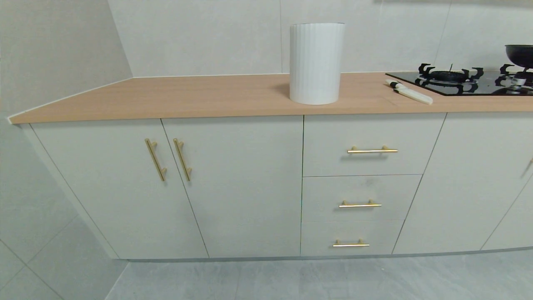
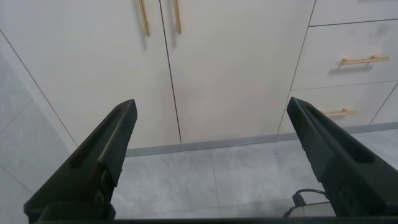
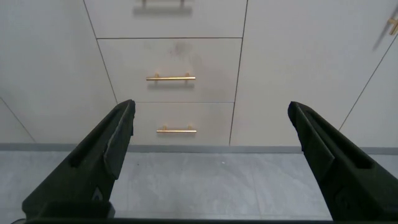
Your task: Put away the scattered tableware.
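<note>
Across the middle of the head view runs a long wooden counter, from the left edge to the right edge. Under it, at the lower left, are two big pale cupboard doors, both closed. Each has a thin gold handle, and the two handles sit side by side. To the right of the doors are three drawers, one above the other. All are closed and each has a small gold bar. The grey floor fills the bottom of the frame.

At the upper right a black gas stove is set into the counter. A black pan sits on its far right burner, cut off by the frame edge.

A tall white ribbed pot stands upright on the counter, just right of the middle of the frame.

The left end effector hangs low in front of the cupboard doors, above the floor. Its two dark fingers are spread wide with nothing between them. The right end effector hangs low in front of the drawers, also spread wide and holding nothing.

The white knife lies flat on the counter at the right of the head view, between the pot and the stove. It is just beside the stove's left edge and well apart from the pot.
</note>
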Available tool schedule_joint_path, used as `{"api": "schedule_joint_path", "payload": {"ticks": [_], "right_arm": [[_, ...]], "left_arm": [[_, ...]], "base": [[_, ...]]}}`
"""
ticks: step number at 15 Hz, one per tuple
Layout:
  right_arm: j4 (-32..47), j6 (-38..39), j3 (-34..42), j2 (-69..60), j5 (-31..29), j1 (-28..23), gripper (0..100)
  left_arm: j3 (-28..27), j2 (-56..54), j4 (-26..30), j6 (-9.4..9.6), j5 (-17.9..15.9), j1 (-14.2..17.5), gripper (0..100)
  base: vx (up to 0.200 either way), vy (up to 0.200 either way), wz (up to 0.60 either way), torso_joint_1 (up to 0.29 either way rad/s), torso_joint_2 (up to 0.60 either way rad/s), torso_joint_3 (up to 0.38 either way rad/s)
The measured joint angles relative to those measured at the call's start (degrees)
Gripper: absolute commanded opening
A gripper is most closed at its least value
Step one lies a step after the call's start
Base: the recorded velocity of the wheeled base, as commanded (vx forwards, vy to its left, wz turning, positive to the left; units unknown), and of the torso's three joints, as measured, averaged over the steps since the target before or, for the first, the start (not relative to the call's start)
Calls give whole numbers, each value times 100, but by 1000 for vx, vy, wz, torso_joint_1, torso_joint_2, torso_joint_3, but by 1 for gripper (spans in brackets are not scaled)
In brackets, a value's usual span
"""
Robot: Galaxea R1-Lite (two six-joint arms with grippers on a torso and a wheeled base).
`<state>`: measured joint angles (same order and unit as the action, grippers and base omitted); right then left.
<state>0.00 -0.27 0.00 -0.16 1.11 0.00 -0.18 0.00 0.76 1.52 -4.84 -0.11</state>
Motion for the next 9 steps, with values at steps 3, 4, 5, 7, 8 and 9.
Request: {"api": "schedule_joint_path", "payload": {"ticks": [3, 4, 5, 7, 8, 9], "right_arm": [[0, 6, 0, 2, 1, 0, 100], [0, 6, 0, 2, 1, 0, 100], [0, 5, 0, 2, 4, 0, 100], [0, 5, 0, 2, 1, 0, 100], [0, 5, 0, 2, 1, 0, 100], [0, 5, 0, 2, 4, 0, 100]], "left_arm": [[0, 0, -2, -2, 0, 1, 100], [0, 0, -2, -2, 0, 1, 100], [0, 0, -5, -5, 0, 4, 100], [0, 0, -5, -2, 2, 4, 100], [0, 0, -2, -5, 2, 4, 100], [0, 0, -5, -2, 0, 4, 100]], "base": [[200, 0, 0, 9, -1, -1], [200, 0, 0, 2, 7, 2], [200, 0, 0, 7, 2, -2], [200, 0, 0, 2, 5, -2], [200, 0, 0, 2, 2, 7], [200, 0, 0, 2, 7, 7]]}}
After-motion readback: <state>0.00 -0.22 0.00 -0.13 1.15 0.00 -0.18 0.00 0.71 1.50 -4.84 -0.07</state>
